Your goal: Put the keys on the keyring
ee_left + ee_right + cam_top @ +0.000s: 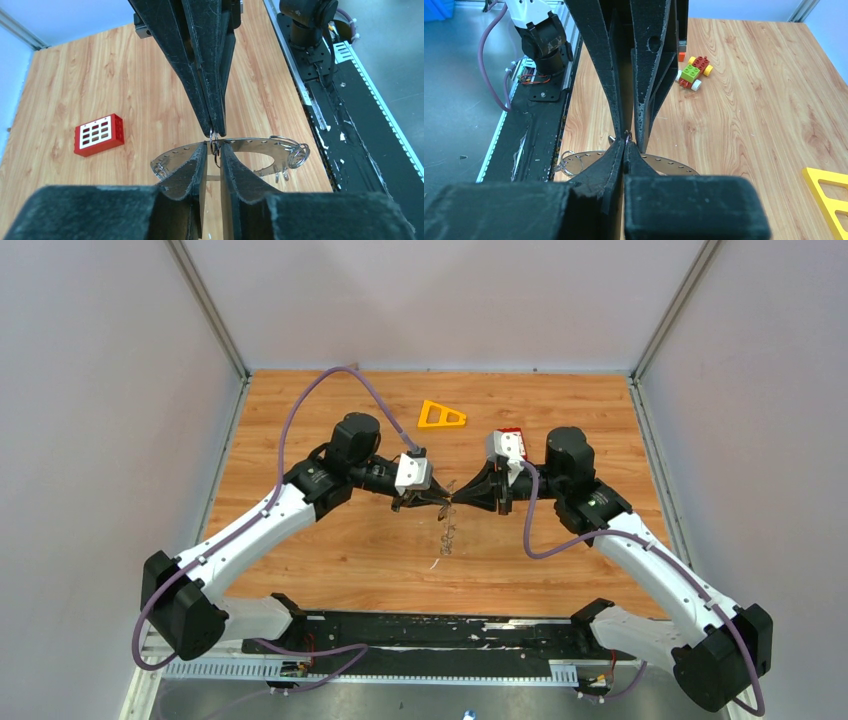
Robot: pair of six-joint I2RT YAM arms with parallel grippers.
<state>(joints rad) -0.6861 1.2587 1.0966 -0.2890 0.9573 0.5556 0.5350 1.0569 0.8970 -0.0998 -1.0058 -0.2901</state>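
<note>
Left wrist: keyring point(250, 144) looks thin, stiff, light; pinch its rim. Right end effector point(215, 132) clamped on wire loop point(214, 144); left end effector point(214, 148) nearly together, hold unclear.

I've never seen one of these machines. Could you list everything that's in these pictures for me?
keyring: one, grey, perforated, above the table between the two end effectors' tips
small wire rings: several, silvery, hooked on the keyring's rim
keypad block: one, red with a white face, flat on the table
triangular frame: one, orange, far middle of the table
toy brick car: one, red, green and yellow, on the table
table: one, wood-grain
arms: two, white and black, left arm and right arm reaching in from the near edge
end effectors: two, black, left end effector and right end effector tip to tip at the keyring
</note>
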